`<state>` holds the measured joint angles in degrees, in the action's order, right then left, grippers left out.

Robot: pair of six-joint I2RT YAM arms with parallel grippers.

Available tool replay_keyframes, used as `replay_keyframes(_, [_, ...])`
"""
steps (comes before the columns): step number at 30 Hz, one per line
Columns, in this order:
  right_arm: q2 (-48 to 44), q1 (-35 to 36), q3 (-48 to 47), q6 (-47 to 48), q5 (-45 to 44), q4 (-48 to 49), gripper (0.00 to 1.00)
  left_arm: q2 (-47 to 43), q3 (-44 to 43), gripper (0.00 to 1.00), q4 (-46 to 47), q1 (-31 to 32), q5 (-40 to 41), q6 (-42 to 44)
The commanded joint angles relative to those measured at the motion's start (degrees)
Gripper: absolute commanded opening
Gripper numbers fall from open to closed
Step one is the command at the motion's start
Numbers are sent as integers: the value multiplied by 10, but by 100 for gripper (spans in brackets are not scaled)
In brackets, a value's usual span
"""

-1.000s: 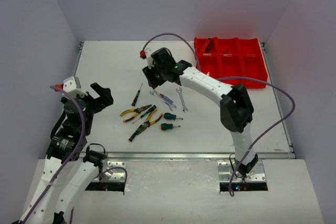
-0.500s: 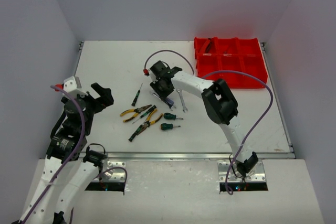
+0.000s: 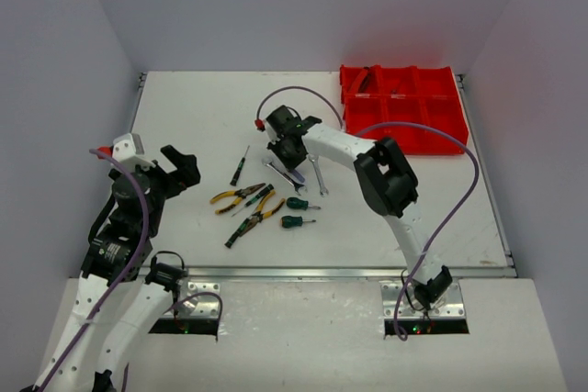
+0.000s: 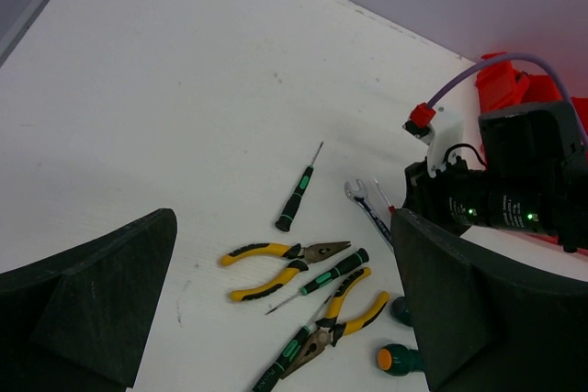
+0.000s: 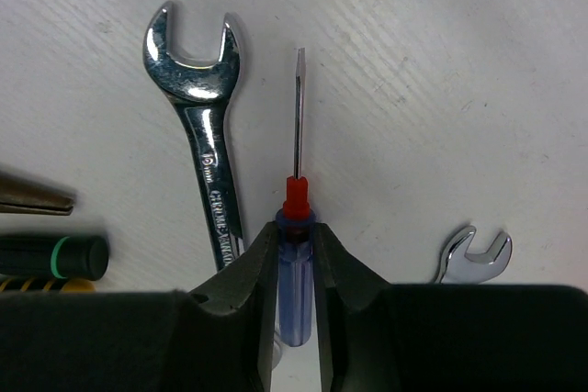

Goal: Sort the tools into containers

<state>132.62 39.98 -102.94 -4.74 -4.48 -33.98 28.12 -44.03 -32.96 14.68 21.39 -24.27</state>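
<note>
The handle end of the blue screwdriver (image 5: 296, 273) shows between the right fingers (image 5: 241, 296). They and their black base cover the long wrench (image 5: 209, 162) tail and most of the small wrench (image 5: 476, 257). What lies in the red bins (image 3: 413, 142) is too small to tell.

White shells and black joint housings make up the left arm (image 3: 127, 197) and right arm (image 3: 344, 146). A purple cable (image 4: 501, 58) runs along each, ending in a red plug (image 4: 421, 117). The left gripper (image 4: 283, 254) has broad matte-black fingers (image 4: 92, 300).
</note>
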Motion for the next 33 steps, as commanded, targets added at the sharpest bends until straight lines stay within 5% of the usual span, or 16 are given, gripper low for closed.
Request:
replay_keyframes(1, [-1,-8,13,8,-16,5,22,1,-9,100,25,5,-8,6])
replay_keyframes(4, [8,-8,13,7,-13,1,20,0,-9,100,25,5,-9,7])
replay_keyframes(11, [-74,-19,31,-17,14,27,0,2,-8,100,26,5,-14,8])
replay_keyframes(18, [-184,-162,33,-103,76,83,0,3,-8,100,27,5,-14,9])
replay_keyframes(28, [-73,-420,-149,-332,17,112,0,5,-7,100,28,5,-14,10])
replay_keyframes(33, [-23,-433,-183,-289,-61,198,0,16,-7,100,30,5,-16,11])
